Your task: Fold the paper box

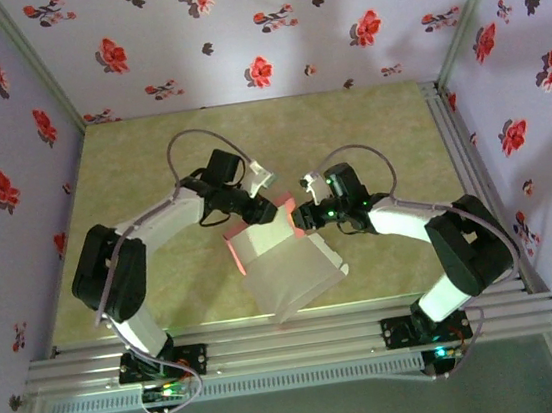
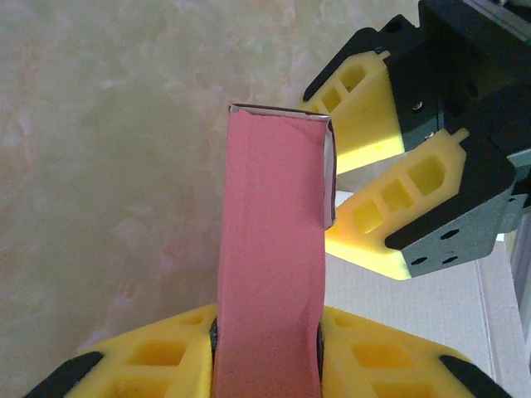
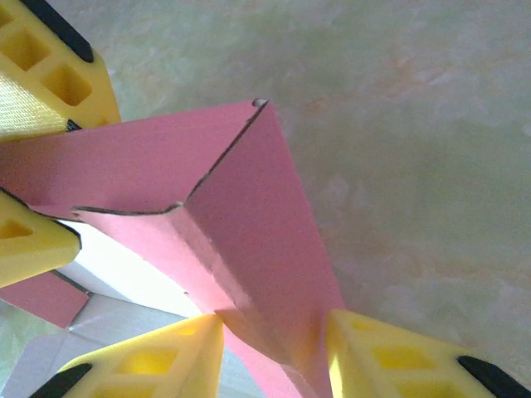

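The left gripper clamps the paper box; the right gripper straddles its corner, hold unclear. Crease squarely, panels aligned.

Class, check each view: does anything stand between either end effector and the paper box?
Nothing visible does. The left end effector is clamped on a pink panel of the paper box, and the right end effector straddles another pink fold of it.

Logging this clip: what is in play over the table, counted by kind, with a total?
Paper box: 1
Grippers: 2 (left gripper, right gripper)
Total: 3
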Robot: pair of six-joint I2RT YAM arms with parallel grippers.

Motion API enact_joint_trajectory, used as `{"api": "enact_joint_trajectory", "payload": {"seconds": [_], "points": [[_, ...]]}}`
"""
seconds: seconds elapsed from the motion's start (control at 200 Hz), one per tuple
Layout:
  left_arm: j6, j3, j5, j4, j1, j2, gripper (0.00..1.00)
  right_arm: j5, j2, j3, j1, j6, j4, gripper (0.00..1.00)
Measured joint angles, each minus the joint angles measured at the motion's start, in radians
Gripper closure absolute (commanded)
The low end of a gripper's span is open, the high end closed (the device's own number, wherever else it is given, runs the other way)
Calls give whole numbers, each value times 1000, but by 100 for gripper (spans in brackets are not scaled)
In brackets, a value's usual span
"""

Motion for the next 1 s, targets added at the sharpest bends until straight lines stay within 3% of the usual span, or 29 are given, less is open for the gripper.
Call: {"api": "enact_joint_trajectory", "payload": {"seconds": [0.325, 0.495, 0.68, 0.8, 1.0], "points": [[4, 65, 122, -53, 55, 78, 64, 40, 27, 31, 18, -19, -5, 65], [5, 82, 171, -72, 74, 115, 54, 63, 51, 56, 31, -32, -11, 68], [4, 101, 216, -83, 98, 145, 49, 78, 71, 82, 37, -46, -25, 70], [4, 106, 235, -88, 108, 151, 50, 85, 79, 102, 42, -55, -48, 70], [8, 114, 230, -101, 114, 156, 61, 109, 82, 133, 55, -73, -100, 70]]}}
